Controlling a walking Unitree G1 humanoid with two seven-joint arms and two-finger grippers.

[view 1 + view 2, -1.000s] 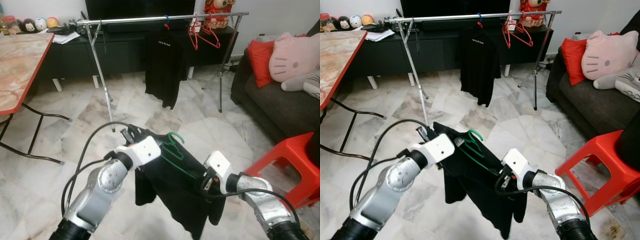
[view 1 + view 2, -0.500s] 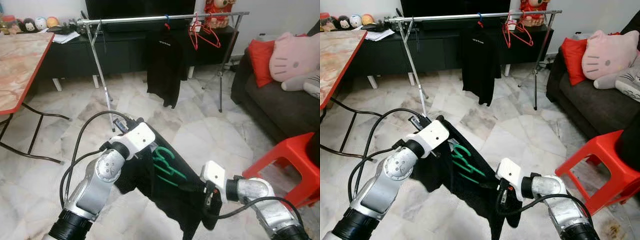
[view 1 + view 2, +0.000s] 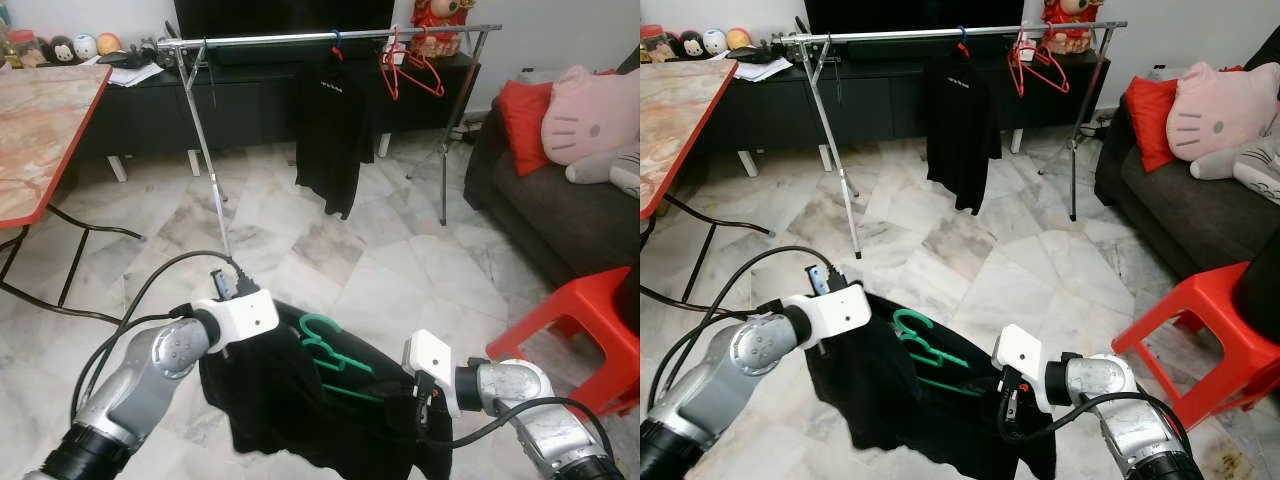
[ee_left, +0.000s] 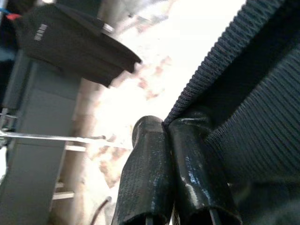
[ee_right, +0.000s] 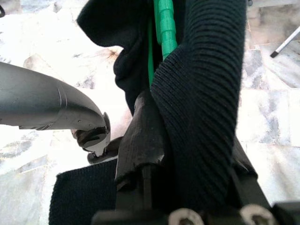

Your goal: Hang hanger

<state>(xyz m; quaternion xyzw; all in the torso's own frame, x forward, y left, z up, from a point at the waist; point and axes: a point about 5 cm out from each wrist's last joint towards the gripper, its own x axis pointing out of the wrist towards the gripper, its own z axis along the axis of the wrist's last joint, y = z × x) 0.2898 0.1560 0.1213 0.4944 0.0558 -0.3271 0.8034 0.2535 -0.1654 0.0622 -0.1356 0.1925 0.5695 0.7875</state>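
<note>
A black shirt (image 3: 270,410) with a green hanger (image 3: 330,355) threaded in its neck is stretched low between my two arms. My left gripper (image 4: 161,126) is shut on one edge of the shirt, its fingers pressed together on the ribbed hem. My right gripper (image 5: 187,140) is shut on the other side, with knit cloth bunched between its fingers and the green hanger (image 5: 164,28) just beyond. Across the room stands a metal clothes rail (image 3: 300,38) carrying another black shirt (image 3: 328,130) and red hangers (image 3: 405,65).
A red plastic stool (image 3: 580,320) stands close on the right, with a dark sofa (image 3: 560,210) and pink plush (image 3: 590,100) behind it. A red-edged table (image 3: 40,120) is at the left, and a black cabinet (image 3: 150,110) sits behind the rail. Marble floor lies between.
Only the left arm has come down. The left gripper moved lower and to the left, so the shirt now hangs spread out and lower than before.
</note>
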